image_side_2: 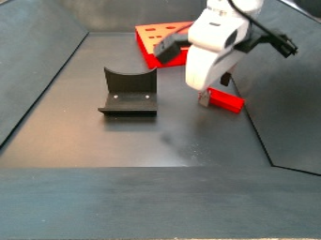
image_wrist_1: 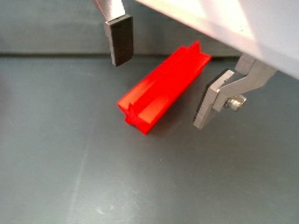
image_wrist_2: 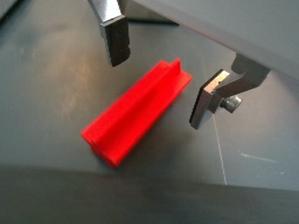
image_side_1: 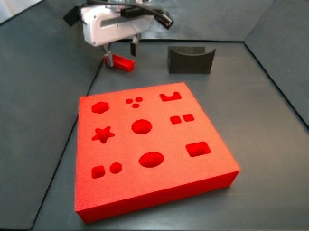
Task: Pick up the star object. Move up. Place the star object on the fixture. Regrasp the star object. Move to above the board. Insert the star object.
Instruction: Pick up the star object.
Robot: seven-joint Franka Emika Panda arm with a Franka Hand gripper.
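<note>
Two silver fingers (image_wrist_1: 119, 39) of the gripper (image_wrist_2: 159, 73) hang spread apart, one on each side of the star (image_wrist_2: 135, 110). They do not touch it yet in both wrist views. The star lies flat on the dark floor (image_wrist_1: 59, 157), and nothing holds it.

I think the step now is picking up the star. To do it well, the gripper should go straight down until the pads sit beside the star's long sides. Then it should squeeze near the middle, so the star does not tip. Squeezing too early could push the star away.

In a side view the gripper (image_side_1: 125, 54) sits over the star (image_side_1: 123, 63), with the fixture (image_side_1: 190, 60) near it, and the board (image_side_1: 147, 149) in front. In a side view the fixture (image_side_2: 128, 94) comes first, then the star (image_side_2: 226, 99) beside it.

The fixture's notch has nothing in it. The board's holes look empty too, and the star hole (image_side_1: 104, 135) waits for the star.
</note>
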